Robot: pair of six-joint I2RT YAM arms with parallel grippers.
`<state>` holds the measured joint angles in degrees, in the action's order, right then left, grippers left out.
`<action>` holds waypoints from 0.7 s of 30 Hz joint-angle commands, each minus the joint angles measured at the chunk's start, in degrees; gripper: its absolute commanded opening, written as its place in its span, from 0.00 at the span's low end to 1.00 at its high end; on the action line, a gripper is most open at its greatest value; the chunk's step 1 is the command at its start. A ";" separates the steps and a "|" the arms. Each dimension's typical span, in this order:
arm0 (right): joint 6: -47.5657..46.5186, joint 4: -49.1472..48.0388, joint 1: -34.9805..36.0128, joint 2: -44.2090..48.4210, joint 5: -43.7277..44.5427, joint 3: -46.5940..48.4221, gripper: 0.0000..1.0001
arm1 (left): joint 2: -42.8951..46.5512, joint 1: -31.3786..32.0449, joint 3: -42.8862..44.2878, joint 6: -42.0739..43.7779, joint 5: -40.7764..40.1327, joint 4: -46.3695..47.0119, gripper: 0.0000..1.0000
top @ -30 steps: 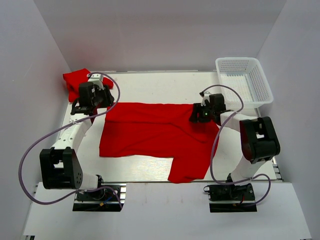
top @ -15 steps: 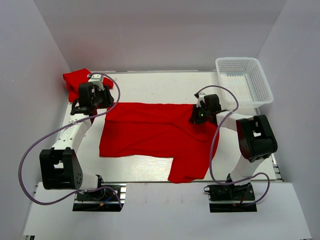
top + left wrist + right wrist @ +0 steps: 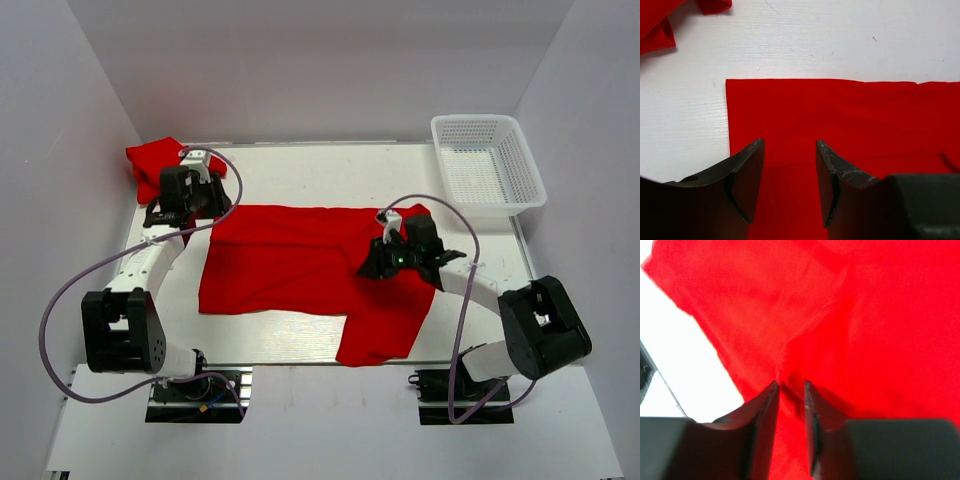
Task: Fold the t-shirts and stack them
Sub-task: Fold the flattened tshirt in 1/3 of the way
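Right gripper [image 3: 382,264] has been swung inward and nearer across the spread shirt [image 3: 290,262], and its elbow has been pushed out to the right. Left gripper [image 3: 205,205] is unchanged.

Left side: fingers are held apart with nothing between them. The shirt's far-left corner is seen just ahead of the tips, and the crumpled shirt [image 3: 148,160] well beyond them, up-left.

Right side: fingers are nearly together, with nothing pinched between them. The spread shirt is laid flat ahead of and to both sides of them on the table [image 3: 320,170].

Step is judged to be the smoothing of the spread shirt, with the first fold not yet begun. For that fold to be done well:
- the pinch should be firm
- cloth should be lifted only enough to clear the layer below
- cloth should be carried straight across so the edges are matched
- the left corner should be gripped too, or the fold may be skewed

Count: two shirts, two grippers, one basket [image 3: 440,125], far right of the right fingers.
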<state>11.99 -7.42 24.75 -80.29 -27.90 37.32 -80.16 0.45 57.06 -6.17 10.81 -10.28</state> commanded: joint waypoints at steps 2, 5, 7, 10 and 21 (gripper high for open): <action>1.90 2.30 2.58 1.27 -1.81 -3.31 0.54 | -0.26 -0.36 0.86 0.11 2.73 0.53 0.56; 1.99 4.95 2.76 4.43 4.14 -3.22 0.67 | -0.79 -0.36 0.86 0.11 3.43 0.53 0.56; 2.34 7.23 2.23 8.29 6.53 -1.04 0.78 | -1.40 -0.36 0.86 0.11 3.43 -0.09 0.56; 2.34 12.95 2.14 10.50 15.84 5.02 0.76 | -3.86 0.16 0.86 0.11 4.04 0.52 0.56; 1.11 14.81 -2.51 -7.65 38.45 19.80 0.00 | -13.00 0.69 0.86 -6.65 2.64 6.50 0.00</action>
<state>14.20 5.50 23.09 -82.15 5.15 55.55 -93.01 0.60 57.06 -10.46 13.80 -7.20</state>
